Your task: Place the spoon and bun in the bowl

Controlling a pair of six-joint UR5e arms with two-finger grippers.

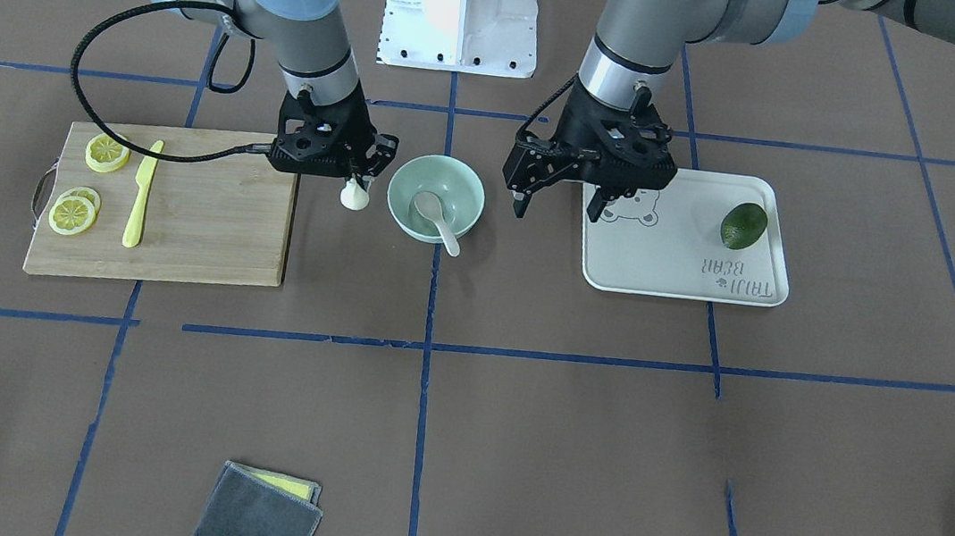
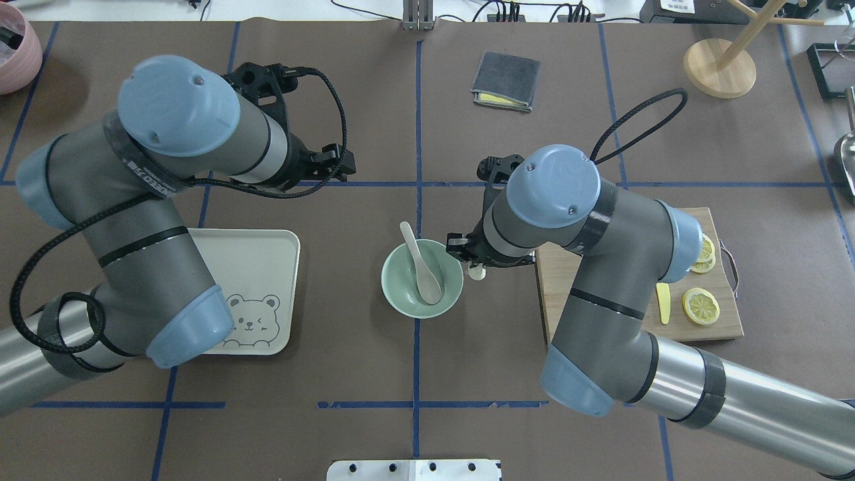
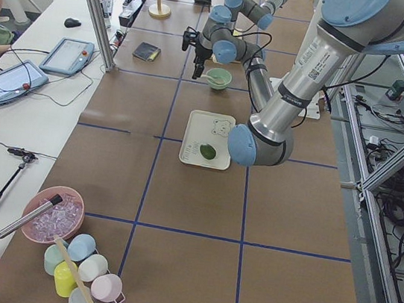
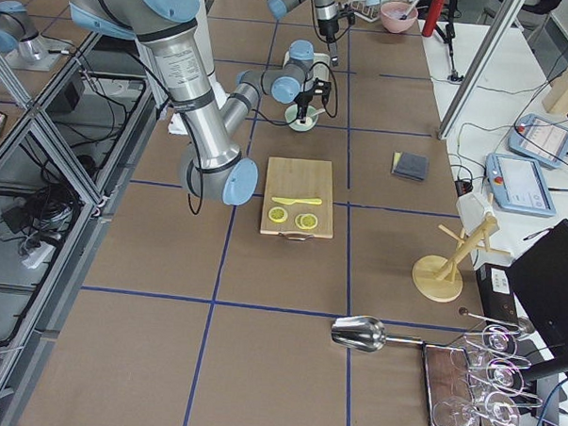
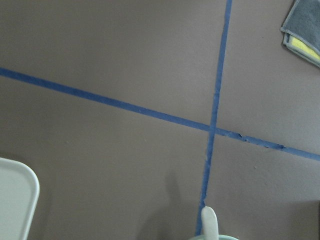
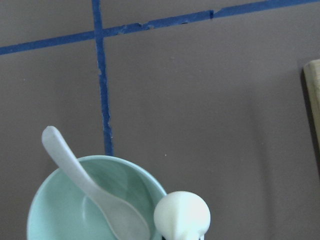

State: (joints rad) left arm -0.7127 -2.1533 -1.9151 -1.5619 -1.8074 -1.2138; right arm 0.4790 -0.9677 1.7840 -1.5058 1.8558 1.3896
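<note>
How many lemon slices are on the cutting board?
3. One lemon slice lies alone by the yellow knife; two overlap, one partly under the other, near the cutting board's handle. None seem hidden.

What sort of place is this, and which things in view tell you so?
Probably a robotics lab, not a kitchen: a table gridded with blue tape, a tablet on the side bench, and the right end effector holding a bun by the bowl.
</note>
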